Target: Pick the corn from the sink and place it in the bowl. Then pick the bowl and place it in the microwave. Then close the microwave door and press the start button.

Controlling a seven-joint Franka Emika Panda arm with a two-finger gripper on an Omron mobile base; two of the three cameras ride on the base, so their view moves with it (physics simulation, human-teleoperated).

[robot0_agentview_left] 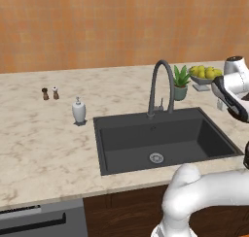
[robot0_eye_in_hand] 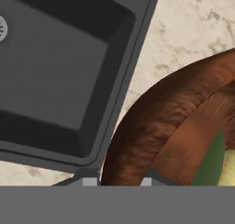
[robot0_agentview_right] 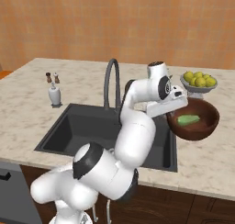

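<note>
The reddish-brown bowl (robot0_agentview_right: 196,125) sits tilted over the counter just right of the sink (robot0_agentview_right: 51,141). The corn (robot0_agentview_right: 188,120) lies inside it, and its green husk and yellow end (robot0_eye_in_hand: 215,161) show in the hand view. My gripper (robot0_eye_in_hand: 118,182) is shut on the bowl's near left rim (robot0_eye_in_hand: 151,122), one finger on each side of the wall. In the right base view the hand (robot0_agentview_right: 170,109) reaches the bowl from the sink side. The dark sink basin (robot0_agentview_left: 155,139) has nothing in it but the drain. The microwave and its door are out of view.
A tall arched faucet (robot0_agentview_left: 160,85) stands behind the sink. A pale footed bowl of yellow fruit (robot0_agentview_right: 198,81) sits close behind the wooden bowl, with a small potted plant (robot0_agentview_left: 181,83) beside it. A soap dispenser (robot0_agentview_left: 79,110) and two shakers (robot0_agentview_left: 50,93) stand at the left.
</note>
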